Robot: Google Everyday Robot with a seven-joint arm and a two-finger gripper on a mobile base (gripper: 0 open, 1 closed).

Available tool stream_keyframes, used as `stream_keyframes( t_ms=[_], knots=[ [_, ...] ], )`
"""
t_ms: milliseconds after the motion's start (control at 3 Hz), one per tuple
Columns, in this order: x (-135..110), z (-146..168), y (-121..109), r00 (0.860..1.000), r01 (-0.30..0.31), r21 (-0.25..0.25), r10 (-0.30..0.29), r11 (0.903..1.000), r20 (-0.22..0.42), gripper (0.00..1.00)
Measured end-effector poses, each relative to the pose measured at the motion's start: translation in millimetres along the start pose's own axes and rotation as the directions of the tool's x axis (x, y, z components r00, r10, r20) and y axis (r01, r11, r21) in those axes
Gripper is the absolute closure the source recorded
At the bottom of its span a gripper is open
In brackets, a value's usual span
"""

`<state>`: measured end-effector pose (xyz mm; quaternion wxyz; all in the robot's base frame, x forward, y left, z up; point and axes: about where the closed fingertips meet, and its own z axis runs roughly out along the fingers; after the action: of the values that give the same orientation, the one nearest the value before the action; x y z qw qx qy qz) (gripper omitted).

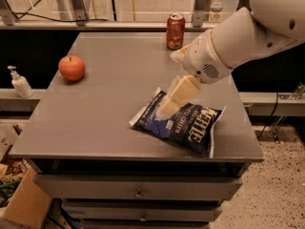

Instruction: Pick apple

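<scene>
The gripper is hovering over the Kettle chip bag (jaws spread, holding nothing); the apple is sitting well apart from it.

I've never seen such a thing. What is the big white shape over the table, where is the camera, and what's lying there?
The big white shape is a robot arm. Its cream-coloured tool, the part that grasps, is over a blue chip bag, and nothing shows in it. The one camera looks down on the grey table; where it is mounted I cannot tell. The red-orange apple, which the robot is meant to pick, sits near the left edge, apart from the tool. A red soda can stands at the back. A pump bottle stands on a ledge left of the table.
</scene>
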<state>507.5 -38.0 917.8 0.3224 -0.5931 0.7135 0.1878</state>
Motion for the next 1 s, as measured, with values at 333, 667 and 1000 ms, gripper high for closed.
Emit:
stream_keyframes(
  t_ms=[333,667,1000],
  knots=[
    [-16.5,32.0,-21.0,0.991,-0.053,0.036,0.048,0.998,0.124,0.0],
    [-37.5,68.3,-44.8,0.967,-0.092,0.044,0.079,0.9948,0.241,0.0],
    [-51.9,103.7,-65.2,0.944,-0.113,0.037,0.096,0.9929,0.317,0.0]
  ],
)
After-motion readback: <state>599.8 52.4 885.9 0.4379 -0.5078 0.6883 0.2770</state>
